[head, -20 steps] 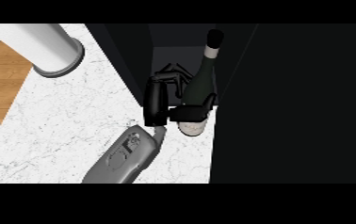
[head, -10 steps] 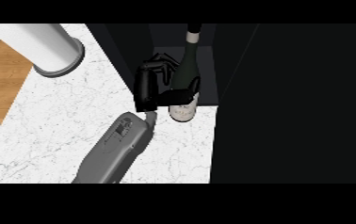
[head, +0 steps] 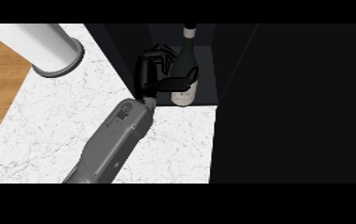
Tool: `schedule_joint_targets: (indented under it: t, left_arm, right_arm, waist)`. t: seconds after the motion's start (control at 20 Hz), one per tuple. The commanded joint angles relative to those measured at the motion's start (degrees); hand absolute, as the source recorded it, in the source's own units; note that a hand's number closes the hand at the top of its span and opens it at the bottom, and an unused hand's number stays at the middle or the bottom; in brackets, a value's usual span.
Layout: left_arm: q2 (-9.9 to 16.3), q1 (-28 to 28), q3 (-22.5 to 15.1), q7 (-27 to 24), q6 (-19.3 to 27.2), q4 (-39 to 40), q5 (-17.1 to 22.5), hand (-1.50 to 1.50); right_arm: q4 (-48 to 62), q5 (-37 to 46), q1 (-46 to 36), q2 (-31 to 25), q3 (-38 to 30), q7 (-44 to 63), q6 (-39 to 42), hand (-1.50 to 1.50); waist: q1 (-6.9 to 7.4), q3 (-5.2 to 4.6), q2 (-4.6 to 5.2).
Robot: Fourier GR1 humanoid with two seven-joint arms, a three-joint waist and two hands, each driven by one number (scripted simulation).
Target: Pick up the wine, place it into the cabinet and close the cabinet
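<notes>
The dark glass wine bottle [head: 185, 70] with a pale label near its base stands upright inside the open black cabinet [head: 230, 63], close to the front edge of the cabinet's floor and a little left of the compartment's middle. Its black cap reaches up toward the top of the view, and its base sits just behind the line where the cabinet floor meets the counter.

One black hand [head: 147, 72] is at the bottle's left side. Its thumb lies across the front of the bottle's lower body, just above the label, while its fingers curl toward the bottle's shoulder further back, so the hand is wrapped round the bottle rather than spread. The grey forearm [head: 111, 143] behind it runs down and to the left across the white marble counter [head: 42, 119] to the lower edge of the view. Which arm this is cannot be told with certainty from the view; it enters left of centre.

The cabinet's dark interior and its black side panel fill the right half of the view. At the counter's far left corner stands a white cylinder with a grey base ring [head: 49, 49]. Beyond the counter's left edge, a strip of brown wooden floor [head: 12, 72] shows.
</notes>
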Motion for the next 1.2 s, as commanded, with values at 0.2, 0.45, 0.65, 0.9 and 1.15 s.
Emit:
schedule_joint_targets:
  t: [0.2, 0.45, 0.65, 0.9, 1.15]
  left_arm:
    - [-0.32, -8.92, 3.49, -3.37, 0.40, 14.25, 2.10, 1.50]
    - [-0.33, -10.49, 5.35, -6.50, -2.36, 18.70, 2.42, 1.50]
    - [-0.14, -15.59, 7.39, -7.69, 0.19, 21.86, 0.01, 1.50]
    - [-0.32, -14.87, 10.25, -14.87, -1.00, 26.83, 0.50, 1.50]
    - [-0.32, -21.68, 11.93, -14.93, -0.12, 33.15, 1.61, 1.50]
  right_arm:
    - [-5.33, -5.94, 1.81, 0.46, -1.66, 1.07, 0.19, -1.50]
    - [-7.89, -7.92, -0.33, -1.81, -3.25, 6.97, -0.71, -1.50]
    - [-4.50, -6.54, 2.22, -0.73, -3.55, 0.55, 1.67, -1.50]
    - [-7.23, -3.53, 5.24, 1.22, 1.59, 0.86, 1.86, -1.50]
    - [-5.34, -5.95, 3.38, 0.60, -0.64, -0.47, 2.61, -1.50]
  waist:
    - [-1.22, 0.00, 0.32]
    - [-0.73, -0.02, 0.16]
    - [-0.55, 0.03, 0.14]
    - [-0.94, 0.00, 0.26]
    - [-2.44, -0.01, 0.73]
